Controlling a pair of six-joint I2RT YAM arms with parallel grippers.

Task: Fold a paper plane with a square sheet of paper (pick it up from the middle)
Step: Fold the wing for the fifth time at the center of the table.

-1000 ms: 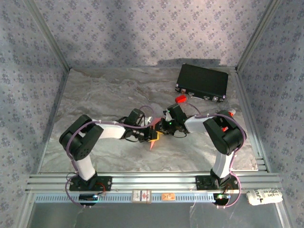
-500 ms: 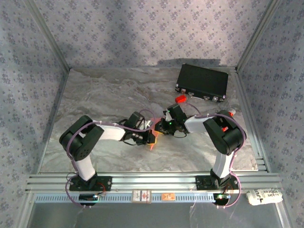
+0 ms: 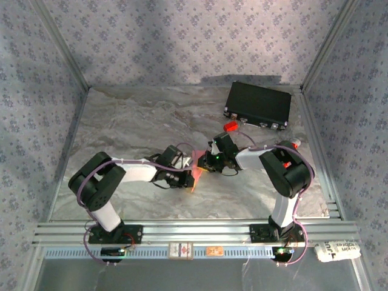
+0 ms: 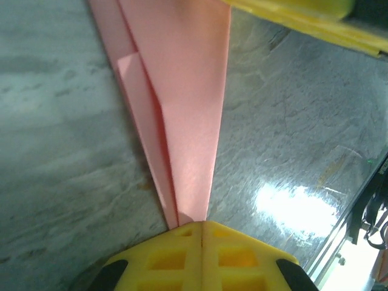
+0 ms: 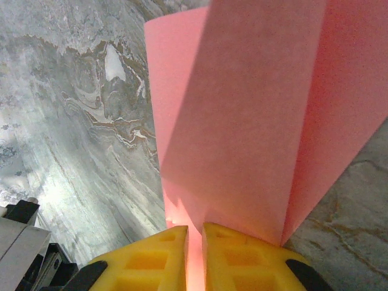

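The paper plane (image 3: 195,173), a slim salmon-pink dart with a lengthwise crease, is held between both grippers mid-table. My left gripper (image 3: 188,177) is shut on its narrow end; in the left wrist view the yellow jaws (image 4: 201,224) meet on the paper plane (image 4: 182,115), which widens away from them. The right gripper's yellow fingers (image 4: 303,18) cross the top of that view. My right gripper (image 3: 205,162) is shut on the wider end, its jaws (image 5: 194,235) pinching the folded paper plane (image 5: 242,121) in a thin slit.
A black case (image 3: 257,104) lies at the back right, a small red block (image 3: 230,127) just in front of it. A small red-and-white object (image 3: 295,144) sits by the right arm's elbow. An aluminium rail (image 3: 194,233) borders the near edge.
The left arm's elbow has sunk down and to the left, and its gripper has shifted slightly along the paper. The right arm and the plane's tip stay put.
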